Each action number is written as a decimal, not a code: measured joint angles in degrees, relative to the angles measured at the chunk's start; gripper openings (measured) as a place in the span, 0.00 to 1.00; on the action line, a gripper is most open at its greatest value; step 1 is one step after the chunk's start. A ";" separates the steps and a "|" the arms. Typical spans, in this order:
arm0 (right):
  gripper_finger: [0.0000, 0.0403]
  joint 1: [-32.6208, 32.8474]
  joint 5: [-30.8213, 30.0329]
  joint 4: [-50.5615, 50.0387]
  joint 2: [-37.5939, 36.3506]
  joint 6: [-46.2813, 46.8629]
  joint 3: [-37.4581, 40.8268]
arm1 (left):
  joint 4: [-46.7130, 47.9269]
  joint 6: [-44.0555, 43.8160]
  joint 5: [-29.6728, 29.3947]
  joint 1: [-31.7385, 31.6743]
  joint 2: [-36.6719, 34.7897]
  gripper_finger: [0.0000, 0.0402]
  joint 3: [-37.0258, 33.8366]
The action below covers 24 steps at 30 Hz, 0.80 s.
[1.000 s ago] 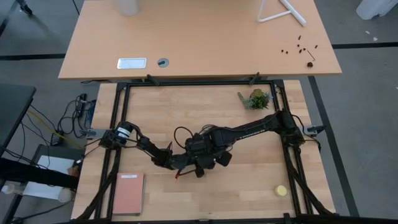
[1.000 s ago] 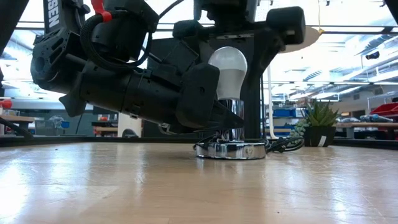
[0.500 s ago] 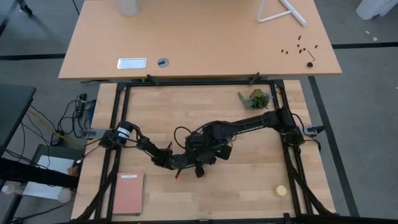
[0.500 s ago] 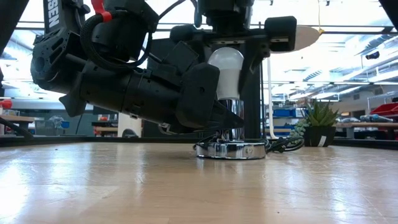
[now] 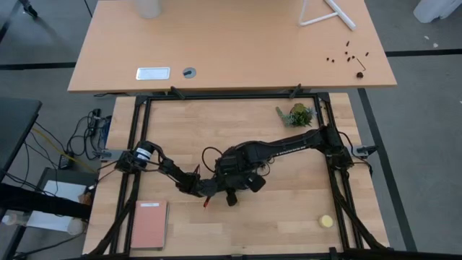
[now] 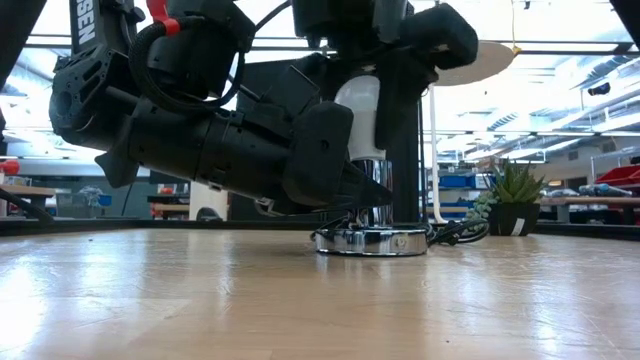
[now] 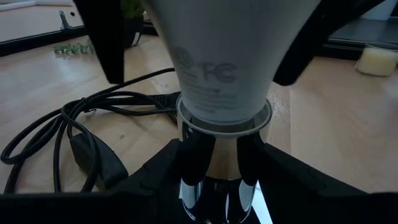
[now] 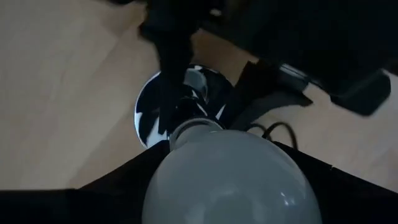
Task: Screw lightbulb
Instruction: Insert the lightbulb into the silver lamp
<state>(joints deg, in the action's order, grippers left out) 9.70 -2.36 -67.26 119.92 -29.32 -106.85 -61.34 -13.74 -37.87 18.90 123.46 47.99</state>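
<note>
The white lightbulb stands upright with its screw end in a chrome socket. The socket rises from a round silvery disc that rests on the table. My left gripper lies low and level at the socket, shut on it. My right gripper comes down from above and is shut on the bulb. In the high view both grippers meet at the table's middle and hide the lamp. The bulb also shows in the left wrist view and the right wrist view. My left gripper pinches the chrome socket between its two fingers, just below the bulb's neck. The fingers come in level, from the table's left. The socket stands upright on its disc on the table. My right gripper holds the bulb's round white body between its two fingers, one on each side. The fingers come from above, pointing down. The bulb stands upright with its screw end in the socket.
A thin black cord loops on the table behind the disc. A small potted plant stands at the far right, a pink notebook lies at the near left, and a small flat yellow round thing lies at the near right.
My right gripper has turned about its upright axis while staying over the bulb; its fingers, spread wide across the low view before, now stand turned partly edge-on. My left gripper and the disc have kept still.
</note>
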 joint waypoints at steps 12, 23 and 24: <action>0.68 0.39 -1.65 -0.05 0.00 37.80 0.02 | -0.07 -0.11 0.02 0.02 0.00 0.46 0.00; 0.65 -0.57 0.49 -1.70 0.00 65.46 0.02 | -0.04 -0.04 0.44 0.00 -0.01 0.46 0.00; 0.66 -0.60 0.89 -1.67 0.00 65.33 0.02 | -0.04 -0.06 0.44 0.00 -0.01 0.46 0.00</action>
<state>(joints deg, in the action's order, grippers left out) 9.10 -1.47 -68.93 119.92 36.00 -106.83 -61.38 -13.80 -37.43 18.90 123.45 47.99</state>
